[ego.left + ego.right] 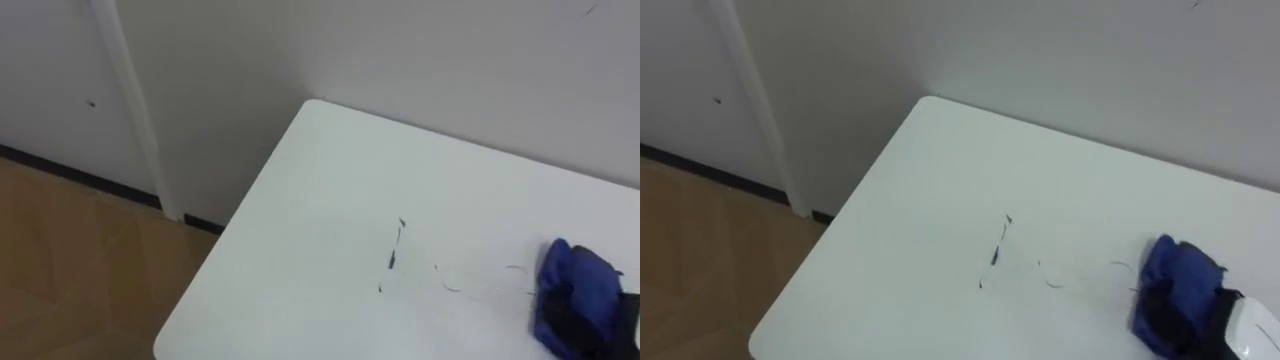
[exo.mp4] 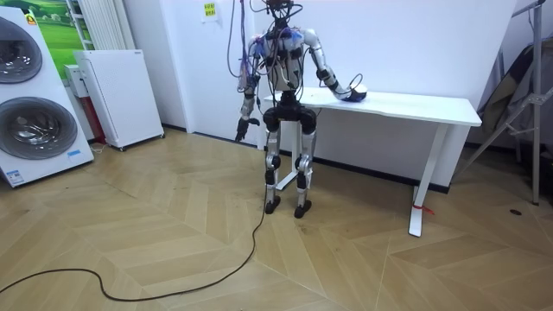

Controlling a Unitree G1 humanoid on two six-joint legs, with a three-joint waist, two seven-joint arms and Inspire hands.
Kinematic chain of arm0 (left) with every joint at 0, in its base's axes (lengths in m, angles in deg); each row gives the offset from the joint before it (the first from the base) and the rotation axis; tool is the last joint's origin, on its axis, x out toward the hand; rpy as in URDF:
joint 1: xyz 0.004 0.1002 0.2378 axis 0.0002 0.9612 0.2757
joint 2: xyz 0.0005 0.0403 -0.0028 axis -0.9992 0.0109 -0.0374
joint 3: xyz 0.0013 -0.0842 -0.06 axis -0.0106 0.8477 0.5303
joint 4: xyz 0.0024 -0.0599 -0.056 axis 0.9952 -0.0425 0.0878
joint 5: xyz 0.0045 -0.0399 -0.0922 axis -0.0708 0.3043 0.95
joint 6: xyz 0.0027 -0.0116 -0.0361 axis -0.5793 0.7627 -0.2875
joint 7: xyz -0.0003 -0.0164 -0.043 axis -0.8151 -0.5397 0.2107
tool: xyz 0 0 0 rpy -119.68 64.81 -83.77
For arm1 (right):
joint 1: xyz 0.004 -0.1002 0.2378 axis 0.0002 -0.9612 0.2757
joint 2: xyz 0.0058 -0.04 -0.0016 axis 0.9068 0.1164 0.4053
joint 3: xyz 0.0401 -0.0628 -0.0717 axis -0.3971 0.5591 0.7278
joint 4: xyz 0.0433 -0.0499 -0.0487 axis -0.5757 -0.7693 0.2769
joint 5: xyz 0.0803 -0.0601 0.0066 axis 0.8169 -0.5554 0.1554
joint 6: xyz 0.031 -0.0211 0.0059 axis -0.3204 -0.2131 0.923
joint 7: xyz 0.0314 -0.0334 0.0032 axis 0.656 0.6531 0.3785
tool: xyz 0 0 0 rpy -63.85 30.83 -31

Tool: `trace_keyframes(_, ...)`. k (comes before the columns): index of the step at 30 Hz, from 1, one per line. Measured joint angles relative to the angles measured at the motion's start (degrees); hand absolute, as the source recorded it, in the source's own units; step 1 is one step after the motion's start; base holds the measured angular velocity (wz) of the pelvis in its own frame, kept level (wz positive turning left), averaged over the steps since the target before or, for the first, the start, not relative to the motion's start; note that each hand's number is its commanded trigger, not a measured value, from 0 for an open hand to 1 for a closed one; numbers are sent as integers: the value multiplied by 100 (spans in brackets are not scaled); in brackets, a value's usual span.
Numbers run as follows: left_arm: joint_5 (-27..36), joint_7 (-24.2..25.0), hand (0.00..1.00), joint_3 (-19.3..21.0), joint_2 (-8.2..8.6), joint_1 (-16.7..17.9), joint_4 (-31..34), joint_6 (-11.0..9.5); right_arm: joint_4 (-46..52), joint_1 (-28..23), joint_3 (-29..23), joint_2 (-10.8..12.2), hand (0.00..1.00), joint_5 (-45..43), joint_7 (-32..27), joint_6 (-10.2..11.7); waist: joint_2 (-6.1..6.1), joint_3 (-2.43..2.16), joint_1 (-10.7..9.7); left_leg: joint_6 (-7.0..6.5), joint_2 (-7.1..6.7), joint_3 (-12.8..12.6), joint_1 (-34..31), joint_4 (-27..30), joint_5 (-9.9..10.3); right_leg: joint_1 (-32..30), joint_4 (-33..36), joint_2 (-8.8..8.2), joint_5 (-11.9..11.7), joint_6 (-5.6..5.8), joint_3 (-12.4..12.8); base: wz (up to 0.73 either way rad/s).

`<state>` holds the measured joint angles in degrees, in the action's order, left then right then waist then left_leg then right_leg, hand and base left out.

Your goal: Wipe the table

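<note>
Cloth (image 1: 1175,272), blue and bunched, on the white table (image 1: 940,190), over to the right, against the right hand (image 1: 1220,318). Can't tell if clamped or just resting. Looks mid-wipe. Next up: dragging left across the dark scribbles (image 1: 996,250). Left hand (image 2: 244,128) dangling, grip unreadable.

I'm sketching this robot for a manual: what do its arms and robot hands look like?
In the room view, both arms are slim, silver-grey metal segments with darker joints. The right robot hand is black and white, with a large white housing on its back. The left robot hand looks dark. Blue and red wiring bunches around the shoulders.
</note>
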<state>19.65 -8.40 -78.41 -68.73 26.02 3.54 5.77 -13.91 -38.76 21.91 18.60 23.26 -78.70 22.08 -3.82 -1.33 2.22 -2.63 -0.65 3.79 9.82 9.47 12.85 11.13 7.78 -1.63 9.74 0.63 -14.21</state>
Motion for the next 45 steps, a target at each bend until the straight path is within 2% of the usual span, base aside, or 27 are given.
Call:
trace_keyframes(2, -8, 1, 0, -67, 67, -53, -1, 2, 64, 9, -13, 22, 100, -33, 11, -54, 8, -1, -31, 12, 0, -19, -11, -2, 10, -8, 2, 0, 0, 0, -6, -11)
trace_keyframes(4, -4, -1, 0, -341, 106, -180, -8, 5, 372, 155, 65, 111, 100, -168, 140, -445, 36, -1, 29, 27, 3, -63, -20, 5, 22, -29, 42, 14, -1, -3, 55, -18)
trace_keyframes(5, -4, -2, 0, -401, 118, -196, -19, 9, 466, 173, 90, 132, 100, -258, 168, -541, 47, 2, 71, 32, 4, -92, -12, 6, 25, -45, 52, 25, -4, -7, 101, -42)
trace_keyframes(7, -1, -20, 0, -540, 176, -302, -47, 32, 898, 212, 321, 155, 100, -482, 381, -984, 82, 14, 319, 62, 53, -335, -15, 2, 42, -180, 102, 93, -44, -73, 319, -59)
trace_keyframes(8, -1, -24, 0, -582, 185, -332, -91, 54, 1052, 223, 428, 159, 100, -537, 471, -1106, 94, 21, 372, 73, 79, -403, -17, 0, 46, -218, 112, 112, -60, -96, 361, -61)
trace_keyframes(9, 9, -31, 0, -689, 187, -408, -209, 119, 1350, 247, 678, 182, 100, -788, 607, -1290, 119, 42, 479, 94, 108, -473, -16, 5, 58, -269, 116, 160, -87, -135, 472, -56)
trace_keyframes(10, 18, -32, 0, -763, 190, -441, -231, 185, 1691, 274, 1007, 212, 100, -1023, 764, -1415, 121, 57, 549, 110, 132, -472, -29, 4, 67, -329, 145, 190, -104, -162, 480, -50)
trace_keyframes(11, 29, -32, 0, -799, 190, -460, -230, 203, 1855, 299, 1177, 224, 100, -1162, 865, -1463, 127, 79, 579, 118, 143, -471, -37, 4, 69, -364, 178, 203, -106, -166, 480, -32)
trace_keyframes(12, 78, -33, 0, -906, 188, -511, -230, 232, 2074, 437, 1538, 228, 100, -1378, 1056, -1506, 133, 125, 612, 129, 146, -444, -74, 9, 66, -426, 204, 217, -110, -181, 477, -9)
trace_keyframes(14, 154, -31, 0, -1012, 204, -594, -229, 230, 2226, 711, 1949, 237, 100, -1627, 1306, -1514, 135, 163, 613, 153, 140, -389, -161, 11, 48, -499, 205, 223, -113, -200, 473, 8)
trace_keyframes(16, 159, -31, 0, -1095, 206, -588, -159, 231, 2388, 884, 2147, 243, 100, -1850, 1564, -1553, 132, 175, 647, 154, 122, -352, -240, 10, 27, -557, 197, 210, -84, -212, 453, 16)
trace_keyframes(18, 149, -27, 0, -1095, 189, -480, -32, 262, 2411, 879, 2181, 239, 100, -1851, 1585, -1571, 128, 173, 702, 149, 120, -346, -241, 3, 21, -553, 180, 211, -56, -210, 445, 5)
trace_keyframes(19, 150, -25, 0, -1095, 164, -369, 13, 265, 2405, 833, 2171, 198, 100, -1842, 1556, -1522, 120, 169, 664, 144, 113, -327, -239, 1, 25, -541, 176, 203, -37, -202, 423, 8)
trace_keyframes(20, 154, -24, 0, -1091, 153, -282, 12, 275, 2404, 799, 2162, 178, 100, -1831, 1522, -1467, 109, 164, 624, 141, 108, -319, -238, 11, 25, -531, 174, 191, -26, -196, 383, 17)
trace_keyframes(24, 147, -23, 0, -834, 86, -118, 17, 257, 2114, 485, 1953, 136, 100, -1739, 1022, -927, 97, 133, 421, 134, 73, -376, -216, 24, 23, -392, 81, 128, 2, -155, 260, 25)
trace_keyframes(26, 128, -27, 0, -708, 54, -157, 17, 255, 1860, 380, 1819, 139, 100, -1528, 763, -722, 101, 123, 358, 120, 60, -381, -155, 22, 31, -291, 71, 98, 23, -122, 259, 48)
trace_keyframes(28, 82, -30, 0, -620, 55, -166, 18, 234, 1684, 238, 1627, 144, 100, -1412, 573, -664, 164, 63, 274, 71, 75, -376, -44, 4, 58, -138, 81, 57, 66, -59, 253, 39)
trace_keyframes(30, 76, -31, 0, -609, 54, -176, 18, 220, 1590, 222, 1550, 148, 100, -1354, 520, -662, 208, 31, 272, 49, 56, -368, 7, 0, 72, -79, 81, 43, 73, -48, 250, 5)
trace_keyframes(33, 78, -43, 0, -630, 68, -238, 17, 209, 1443, 302, 1567, 171, 100, -1266, 497, -666, 210, 28, 301, 42, -5, -355, 72, -2, 69, 10, 88, 22, 84, -30, 257, -2)
trace_keyframes(35, 79, -135, 0, -683, 114, -256, 10, 204, 1348, 429, 1601, 291, 100, -1267, 510, -733, 199, 32, 360, 37, 2, -367, 97, -7, 75, 2, 91, 32, 84, -30, 298, -13)
trace_keyframes(36, 76, -145, 0, -783, 139, -286, 3, 205, 1342, 491, 1610, 365, 100, -1272, 528, -844, 201, 35, 414, 38, 6, -399, 97, -6, 75, -19, 96, 37, 81, -34, 322, -22)
trace_keyframes(38, 67, -154, 0, -920, 190, -321, -27, 216, 1491, 583, 1682, 484, 100, -1315, 647, -1113, 206, 36, 503, 50, 32, -482, 101, 4, 82, -28, 115, 56, 67, -54, 345, -28)
trace_keyframes(40, -13, -148, 0, -961, 266, -369, -78, 252, 1805, 718, 1973, 606, 100, -1384, 1006, -1535, 198, 52, 730, 87, 102, -608, 120, 2, 100, -121, 153, 142, 12, -120, 505, -53)
trace_keyframes(43, 2, -117, 0, -1099, 329, -426, -116, 284, 2106, 910, 2394, 642, 100, -1573, 1383, -1717, 216, 82, 853, 116, 141, -590, 61, 17, 110, -243, 196, 203, -20, -172, 527, -34)
trace_keyframes(45, -2, -112, 0, -1173, 389, -436, -96, 285, 2300, 916, 2548, 669, 100, -1572, 1526, -1754, 205, 97, 886, 127, 145, -581, 32, 6, 103, -285, 196, 212, -18, -175, 534, 0)
